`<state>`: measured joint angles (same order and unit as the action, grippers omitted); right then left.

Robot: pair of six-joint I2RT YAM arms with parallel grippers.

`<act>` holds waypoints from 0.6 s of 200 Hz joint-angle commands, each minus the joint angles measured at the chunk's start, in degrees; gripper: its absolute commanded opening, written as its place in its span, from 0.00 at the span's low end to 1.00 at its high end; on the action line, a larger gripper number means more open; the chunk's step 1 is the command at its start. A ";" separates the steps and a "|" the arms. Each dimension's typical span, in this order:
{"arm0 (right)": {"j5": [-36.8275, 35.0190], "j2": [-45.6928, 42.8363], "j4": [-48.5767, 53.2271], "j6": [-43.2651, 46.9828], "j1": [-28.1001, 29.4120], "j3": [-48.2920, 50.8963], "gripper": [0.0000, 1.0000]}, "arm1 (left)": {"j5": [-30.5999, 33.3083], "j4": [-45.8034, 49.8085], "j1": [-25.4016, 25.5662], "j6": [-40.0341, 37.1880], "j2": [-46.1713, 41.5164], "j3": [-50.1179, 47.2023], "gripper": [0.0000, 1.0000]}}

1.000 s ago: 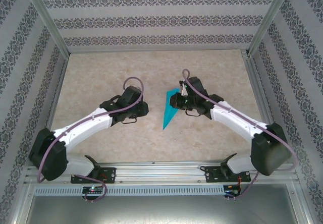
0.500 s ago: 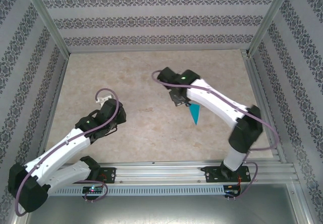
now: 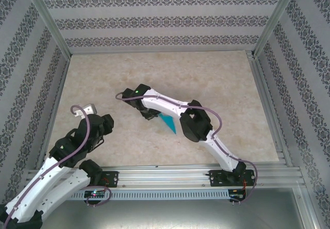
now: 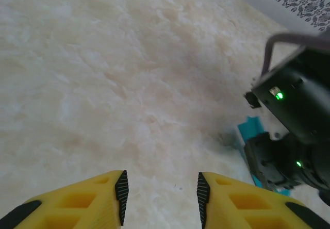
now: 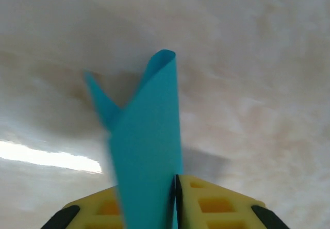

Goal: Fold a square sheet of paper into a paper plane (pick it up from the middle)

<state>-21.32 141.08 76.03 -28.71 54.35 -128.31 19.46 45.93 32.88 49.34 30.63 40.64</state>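
paper plane (image 5: 147, 151) blurred, base cut off; partly hidden under right arm (image 3: 162, 104)

The paper plane (image 5: 149, 151) is plain teal-blue. The counter (image 3: 216, 79) is mottled beige; walls (image 3: 154, 20) around it carry grey floral stripes on white. The left tool (image 4: 160, 190) and right tool (image 5: 165, 193) are yellow, black-padded.

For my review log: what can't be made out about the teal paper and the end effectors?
- Top external: the right arm overlaps the slim folded teal-blue paper dart; creases too small to read.
- Right wrist: the dart covers one finger of the right end effector, so its grip is unclear.
- Left wrist: the right arm's black housing hides most of the dart.
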 commanded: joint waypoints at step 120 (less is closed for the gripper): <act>29.48 -58.29 -60.73 -8.64 -9.59 73.17 0.67 | -19.61 10.39 -0.71 -5.19 -1.78 2.06 0.65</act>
<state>1.76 89.30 33.43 -32.23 49.23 -70.08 2.76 53.74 32.88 46.52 28.49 42.61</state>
